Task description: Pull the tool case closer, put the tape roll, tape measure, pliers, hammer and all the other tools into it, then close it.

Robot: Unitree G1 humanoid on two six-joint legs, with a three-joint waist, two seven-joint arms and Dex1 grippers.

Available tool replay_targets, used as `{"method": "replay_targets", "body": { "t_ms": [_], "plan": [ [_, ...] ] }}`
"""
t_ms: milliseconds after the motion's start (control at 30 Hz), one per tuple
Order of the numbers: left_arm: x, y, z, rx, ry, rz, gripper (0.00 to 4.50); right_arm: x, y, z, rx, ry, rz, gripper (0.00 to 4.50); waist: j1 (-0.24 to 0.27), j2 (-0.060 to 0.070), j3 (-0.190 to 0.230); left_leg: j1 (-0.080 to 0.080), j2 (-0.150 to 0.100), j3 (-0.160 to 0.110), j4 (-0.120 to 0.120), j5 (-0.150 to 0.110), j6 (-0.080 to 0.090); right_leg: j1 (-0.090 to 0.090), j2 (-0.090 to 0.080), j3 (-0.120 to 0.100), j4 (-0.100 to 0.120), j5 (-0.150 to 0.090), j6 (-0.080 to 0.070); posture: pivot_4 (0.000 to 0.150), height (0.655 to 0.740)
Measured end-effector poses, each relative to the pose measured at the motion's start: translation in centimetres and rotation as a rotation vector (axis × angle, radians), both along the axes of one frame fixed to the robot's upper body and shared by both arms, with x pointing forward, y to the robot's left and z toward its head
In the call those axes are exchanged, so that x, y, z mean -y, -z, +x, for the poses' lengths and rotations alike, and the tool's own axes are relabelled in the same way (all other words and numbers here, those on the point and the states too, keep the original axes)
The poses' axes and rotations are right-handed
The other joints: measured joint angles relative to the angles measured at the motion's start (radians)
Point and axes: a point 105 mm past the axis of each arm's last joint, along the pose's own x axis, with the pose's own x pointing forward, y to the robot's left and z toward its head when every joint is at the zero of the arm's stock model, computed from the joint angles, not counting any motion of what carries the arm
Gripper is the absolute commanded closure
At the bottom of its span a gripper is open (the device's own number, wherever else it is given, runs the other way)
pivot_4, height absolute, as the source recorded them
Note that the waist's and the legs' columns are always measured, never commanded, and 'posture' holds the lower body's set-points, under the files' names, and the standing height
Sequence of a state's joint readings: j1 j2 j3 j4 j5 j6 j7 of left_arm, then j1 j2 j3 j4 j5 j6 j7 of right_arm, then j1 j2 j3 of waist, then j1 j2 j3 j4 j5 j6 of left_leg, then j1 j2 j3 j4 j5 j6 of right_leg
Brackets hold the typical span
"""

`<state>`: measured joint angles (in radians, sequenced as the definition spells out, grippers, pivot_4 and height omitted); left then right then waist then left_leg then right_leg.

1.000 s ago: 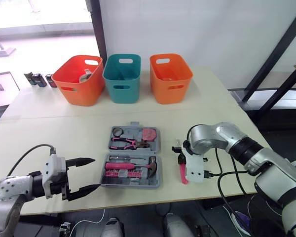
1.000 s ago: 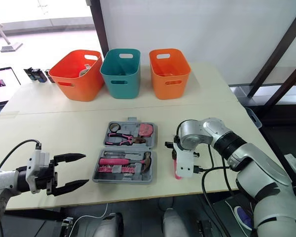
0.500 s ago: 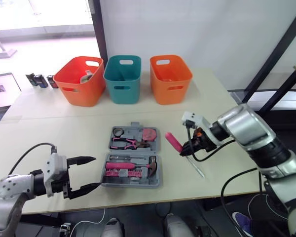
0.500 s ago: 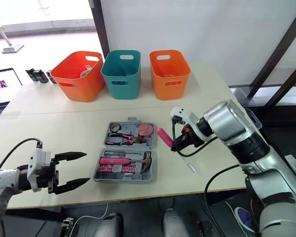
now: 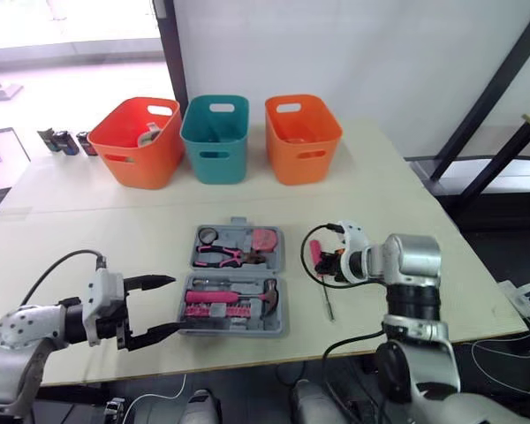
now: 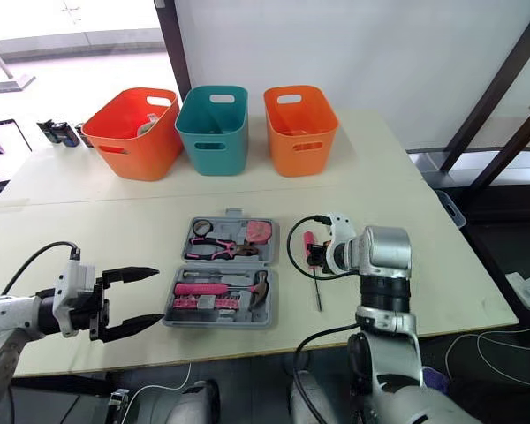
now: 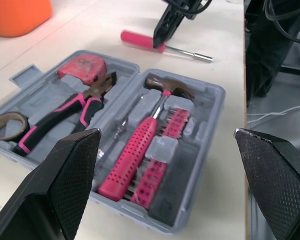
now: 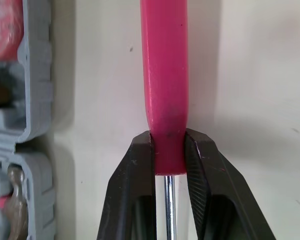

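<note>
- Pink-handled screwdriver (image 5: 315,253) flat on table (image 5: 115,221), just right of tool case (image 7: 195,175); pinched at handle's shaft end by right gripper (image 8: 167,150).
- Grey case open flat; hammer (image 5: 234,297), pliers (image 5: 225,256), tape measure (image 5: 265,239), tape roll (image 5: 209,236) inside.
- Left gripper (image 5: 172,305) spread wide at case's front-left corner.

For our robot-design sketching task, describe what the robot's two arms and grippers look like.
Both arms have rounded silver-grey shells; the right arm carries a black band. Each wrist has a white block, and a thin black cable loops along the left arm. The left gripper and right gripper have two tapered black fingers with textured pads.
</note>
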<state>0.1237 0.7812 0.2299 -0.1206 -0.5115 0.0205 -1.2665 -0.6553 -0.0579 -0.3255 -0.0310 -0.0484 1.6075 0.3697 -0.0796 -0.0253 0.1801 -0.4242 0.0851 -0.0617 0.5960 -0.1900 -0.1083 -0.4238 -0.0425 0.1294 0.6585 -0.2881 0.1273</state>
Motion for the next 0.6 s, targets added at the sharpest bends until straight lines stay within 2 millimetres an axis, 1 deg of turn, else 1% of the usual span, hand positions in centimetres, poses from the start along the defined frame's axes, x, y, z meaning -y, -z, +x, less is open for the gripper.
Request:
{"method": "replay_targets", "body": {
  "t_ms": [33, 100, 133, 167, 200, 300, 333, 400, 467, 600],
  "plan": [
    [0.0, 0.1, 0.0, -0.003, -0.001, 0.0, 0.0, -0.1, 0.6, -0.8, 0.009, 0.022, -0.006, 2.33, 0.0, 0.0, 0.0, 0.0, 0.0, 0.0, 0.0, 0.0, 0.0, 0.0, 0.0, 0.0, 0.0, 0.0, -0.001, 0.15, 0.74],
    [-0.1, 0.1, -0.1, -0.006, -0.003, 0.001, 0.0, -0.9, 0.4, -1.6, 0.049, 0.027, 0.007, 1.29, 0.001, 0.0, 0.0, 0.0, 0.0, 0.0, 0.0, 0.0, -0.001, 0.0, 0.0, 0.0, 0.0, 0.0, -0.001, 0.15, 0.74],
    [-0.1, 0.1, -0.1, -0.006, -0.003, 0.001, 0.0, -1.0, 0.3, -1.8, 0.059, 0.025, 0.006, 0.88, 0.001, 0.0, 0.0, 0.0, 0.0, 0.0, 0.0, 0.001, -0.001, 0.0, -0.001, 0.0, 0.0, 0.0, -0.001, 0.15, 0.74],
    [-0.1, 0.1, -0.1, -0.005, -0.002, 0.002, 0.0, -0.9, -0.1, -2.2, 0.096, 0.01, -0.024, 0.32, 0.002, 0.001, 0.0, -0.001, 0.0, 0.0, 0.0, 0.001, -0.001, -0.001, -0.001, 0.0, -0.001, 0.0, -0.001, 0.15, 0.74],
    [-0.2, 0.1, -0.2, -0.01, -0.005, 0.004, 0.0, -1.0, -0.7, -2.7, 0.142, -0.009, -0.048, 0.04, 0.004, 0.001, 0.0, -0.002, 0.0, 0.0, 0.0, 0.001, -0.001, -0.001, -0.001, 0.0, -0.001, 0.0, -0.001, 0.15, 0.74],
    [-0.3, 0.2, -0.3, -0.019, -0.012, 0.004, 0.0, -2.5, -2.5, -4.0, 0.265, -0.088, -0.08, 0.04, 0.006, 0.001, 0.0, -0.002, 0.0, 0.0, -0.002, 0.001, -0.001, -0.002, -0.001, 0.0, -0.001, -0.001, 0.0, 0.15, 0.74],
    [-0.3, 0.1, -0.2, -0.017, -0.01, 0.004, 0.0, -2.8, -2.6, -4.6, 0.29, -0.117, -0.123, 0.04, 0.007, 0.001, 0.0, -0.002, 0.0, 0.0, -0.003, 0.001, -0.001, -0.002, -0.001, 0.0, -0.001, -0.001, 0.0, 0.15, 0.74],
    [-0.2, 0.1, -0.1, -0.014, -0.01, 0.003, 0.0, -2.9, -1.9, -5.7, 0.296, -0.152, -0.199, 0.04, 0.008, 0.0, 0.0, -0.002, 0.0, 0.001, -0.003, 0.001, -0.001, -0.002, -0.002, 0.0, -0.001, -0.002, -0.001, 0.15, 0.74],
    [-0.2, 0.0, -0.1, -0.015, -0.008, 0.003, 0.0, -2.7, -1.1, -6.0, 0.31, -0.148, -0.24, 0.04, 0.008, 0.0, 0.0, -0.002, -0.001, 0.001, -0.002, 0.001, -0.001, -0.002, -0.002, 0.0, -0.001, -0.002, -0.001, 0.15, 0.74],
    [-0.1, -0.4, 0.2, -0.002, 0.006, 0.005, 0.0, -1.9, -0.7, -5.0, 0.424, -0.054, -0.291, 0.04, 0.008, 0.0, 0.0, -0.001, -0.001, 0.001, -0.001, 0.001, -0.001, -0.002, -0.002, 0.0, -0.002, -0.001, -0.002, 0.15, 0.74]
  ]
}}
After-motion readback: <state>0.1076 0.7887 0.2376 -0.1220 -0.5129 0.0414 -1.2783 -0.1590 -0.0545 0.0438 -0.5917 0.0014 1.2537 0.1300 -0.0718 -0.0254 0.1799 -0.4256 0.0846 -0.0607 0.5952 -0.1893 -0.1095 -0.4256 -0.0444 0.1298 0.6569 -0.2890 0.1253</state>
